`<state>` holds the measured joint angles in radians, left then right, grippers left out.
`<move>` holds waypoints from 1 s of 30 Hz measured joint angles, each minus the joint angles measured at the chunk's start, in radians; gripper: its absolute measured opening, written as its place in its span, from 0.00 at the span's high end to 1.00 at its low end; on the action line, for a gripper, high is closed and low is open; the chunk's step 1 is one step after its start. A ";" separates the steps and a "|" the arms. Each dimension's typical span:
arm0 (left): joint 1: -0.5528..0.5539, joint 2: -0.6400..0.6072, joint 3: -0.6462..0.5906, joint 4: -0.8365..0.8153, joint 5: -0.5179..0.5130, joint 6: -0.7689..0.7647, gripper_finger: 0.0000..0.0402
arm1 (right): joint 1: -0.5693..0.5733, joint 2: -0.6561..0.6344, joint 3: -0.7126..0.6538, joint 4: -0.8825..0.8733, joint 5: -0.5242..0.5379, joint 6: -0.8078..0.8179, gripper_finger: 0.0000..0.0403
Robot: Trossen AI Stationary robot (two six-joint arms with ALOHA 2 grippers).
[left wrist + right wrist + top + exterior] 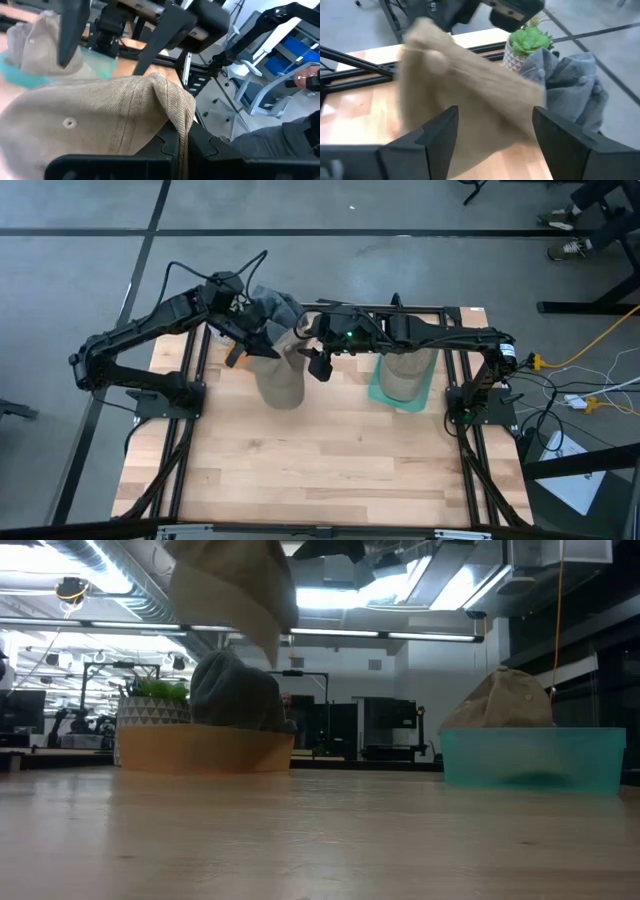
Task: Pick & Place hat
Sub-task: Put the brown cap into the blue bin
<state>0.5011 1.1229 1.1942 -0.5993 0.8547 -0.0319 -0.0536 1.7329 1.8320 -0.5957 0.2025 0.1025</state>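
Note:
A tan corduroy hat (281,380) (236,585) (100,125) (465,100) hangs lifted above the table from my left gripper (252,345) (182,150), which is shut on it. My right gripper (320,367) (495,135) is open and stands just to the right of this hat; the high view shows a fingertip overlapping the hat's edge. Grey hats (275,310) (236,692) (570,85) lie in an orange basket (205,752) at the far edge. Another tan hat (405,372) (505,700) sits in a teal bin (378,392) (535,758). My left gripper holds the tan hat by a folded edge (175,107), pinched between the two fingers; several layers run down between them. In the high view the fingers come at it from the far left, slanting down. The hat hangs below them, clear of the table.
A potted green plant (150,700) (530,40) stands beside the orange basket at the far edge. The teal bin sits toward the right, under my right arm. Bare wood (320,470) stretches across the near half. A dark frame (190,430) borders the table.

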 joint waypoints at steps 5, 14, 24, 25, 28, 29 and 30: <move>-0.002 0.000 0.000 0.062 -0.003 0.001 0.99 | -0.002 0.000 0.000 0.000 0.006 -0.072 0.37; -0.003 0.000 0.000 0.160 0.006 -0.034 0.99 | -0.002 0.000 0.000 0.000 -0.059 -0.137 0.62; 0.018 0.000 0.000 0.154 0.281 -0.055 0.99 | -0.002 -0.013 0.000 0.006 -0.249 -0.137 0.98; 0.026 0.000 0.000 0.154 0.317 -0.062 0.98 | -0.002 -0.019 0.000 0.005 -0.295 -0.135 0.99; 0.043 0.001 0.000 0.153 0.413 -0.092 0.99 | -0.002 -0.039 0.000 0.021 -0.430 -0.120 0.99; 0.048 0.002 0.000 0.153 0.437 -0.102 0.99 | -0.002 -0.044 0.000 0.029 -0.476 -0.113 0.99; 0.050 0.002 0.000 0.153 0.459 -0.112 0.99 | -0.002 -0.049 0.000 0.045 -0.524 -0.106 0.99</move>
<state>0.5515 1.1249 1.1942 -0.4463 1.3142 -0.1439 -0.0559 1.6843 1.8324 -0.5507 -0.3215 -0.0036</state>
